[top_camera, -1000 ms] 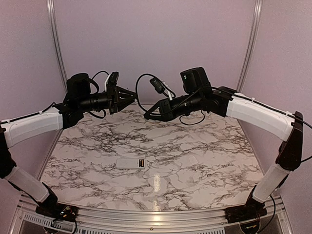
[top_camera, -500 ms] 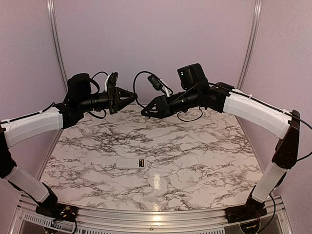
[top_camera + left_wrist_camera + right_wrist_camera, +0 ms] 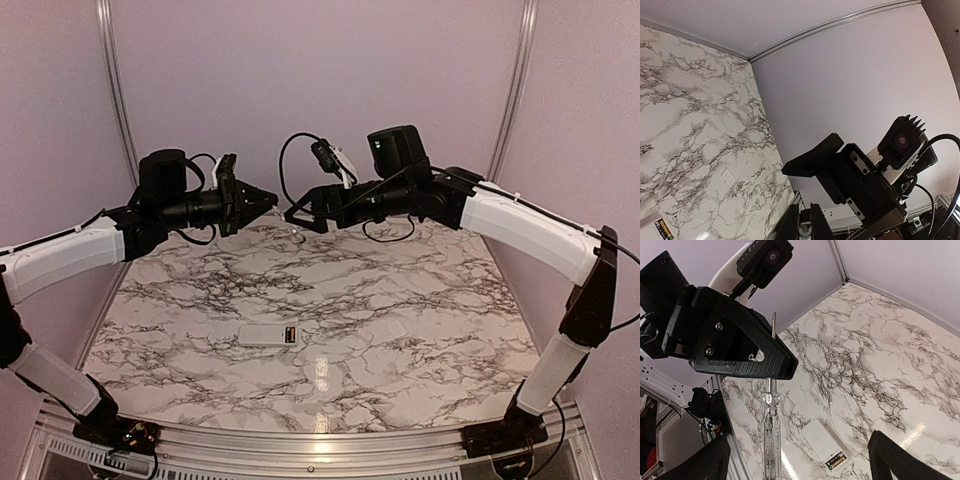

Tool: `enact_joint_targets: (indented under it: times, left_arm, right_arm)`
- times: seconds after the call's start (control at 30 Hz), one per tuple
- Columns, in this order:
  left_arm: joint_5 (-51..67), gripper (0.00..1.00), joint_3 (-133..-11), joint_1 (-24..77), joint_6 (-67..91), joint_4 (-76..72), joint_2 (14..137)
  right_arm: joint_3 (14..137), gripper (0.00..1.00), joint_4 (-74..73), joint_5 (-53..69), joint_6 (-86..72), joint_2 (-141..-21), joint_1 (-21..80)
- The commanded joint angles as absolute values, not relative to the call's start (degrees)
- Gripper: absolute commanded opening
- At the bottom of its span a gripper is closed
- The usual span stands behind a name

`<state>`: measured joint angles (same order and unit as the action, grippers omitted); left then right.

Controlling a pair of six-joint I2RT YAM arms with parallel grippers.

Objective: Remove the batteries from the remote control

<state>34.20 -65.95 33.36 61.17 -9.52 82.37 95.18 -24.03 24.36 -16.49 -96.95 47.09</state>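
The white remote control [image 3: 266,335] lies flat at the table's middle front, also in the right wrist view [image 3: 822,440]. The batteries [image 3: 289,335] sit in the open recess at its right end [image 3: 836,460], and one shows at the left wrist view's bottom corner [image 3: 664,230]. Both grippers hover high over the far table, tip to tip. My left gripper [image 3: 268,199] is shut on a thin clear-handled tool [image 3: 769,440], which hangs down from its tips [image 3: 805,210]. My right gripper [image 3: 296,214] is wide open, its fingers either side of that tool without touching it [image 3: 797,447].
A small flat white cover plate [image 3: 396,328] lies on the marble to the right of the remote, also in the left wrist view [image 3: 728,176]. Purple walls close in the back and sides. Metal rails [image 3: 300,440] edge the table's front.
My right gripper has opened from shut and shifted slightly towards the back of the table. The left gripper has stayed shut and almost still. The remote has not moved.
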Motion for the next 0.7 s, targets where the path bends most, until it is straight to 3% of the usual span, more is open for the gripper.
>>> enact_joint_targets:
  times: [0.0,0.37,0.67]
  left_arm:
    - [30.5,0.0,-67.2,33.2,62.7,-6.2,79.4]
    - [24.6,0.0,-67.0,31.6,76.9,-5.1,76.9]
    - [22.3,0.0,-66.3,30.3,88.7,-2.1,75.3]
  right_arm:
    - [96.6,0.95,-20.5,17.7,-16.9,-93.3,47.4]
    - [88.1,0.96,-4.9,13.2,-16.1,-87.3,47.4]
    - [87.2,0.92,1.8,18.9,-15.1,-88.4,47.4]
